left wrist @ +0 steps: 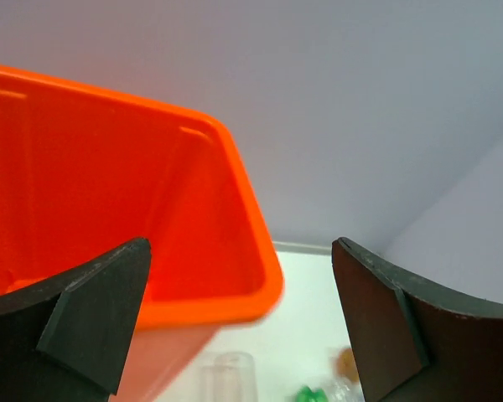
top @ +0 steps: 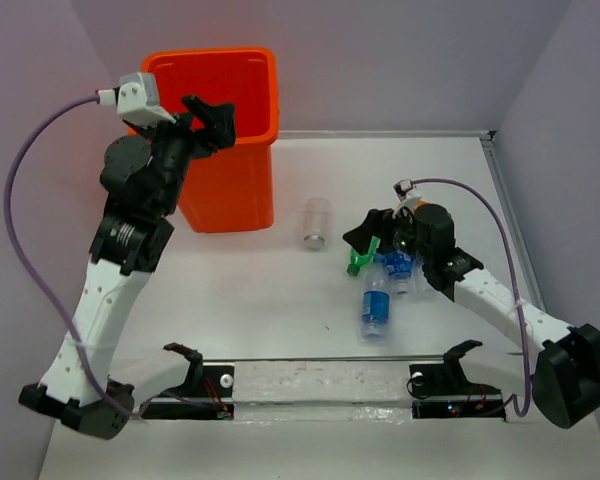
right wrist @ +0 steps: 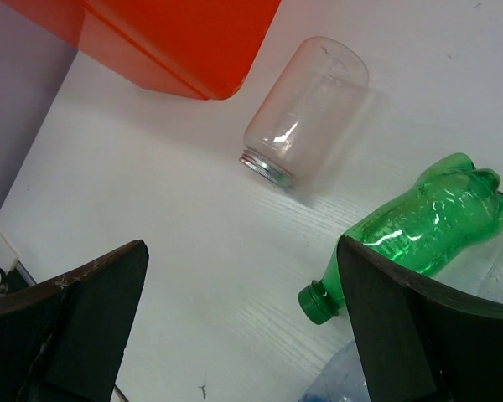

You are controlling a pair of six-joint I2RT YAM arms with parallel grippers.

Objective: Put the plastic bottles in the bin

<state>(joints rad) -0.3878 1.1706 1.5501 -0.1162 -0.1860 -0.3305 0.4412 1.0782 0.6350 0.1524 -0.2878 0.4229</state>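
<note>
The tall orange bin [top: 242,150] stands at the far left. My left gripper [top: 212,118] hovers open and empty over its near rim; the rim [left wrist: 243,243] fills only the left part of the gap between the fingers in the left wrist view. A clear stubby bottle [top: 317,222] lies on the table right of the bin. A green bottle [top: 361,260] and two clear blue-labelled bottles [top: 376,305] [top: 399,266] lie clustered under my right gripper [top: 366,234], which is open and empty. In the right wrist view the green bottle [right wrist: 419,222] lies beside the right finger, and the stubby bottle [right wrist: 306,109] lies farther off.
A small orange thing [top: 411,206] shows behind the right wrist, mostly hidden. A rail with black brackets [top: 320,385] runs along the near edge between the arm bases. Walls close the table at the back and on the right [top: 500,170].
</note>
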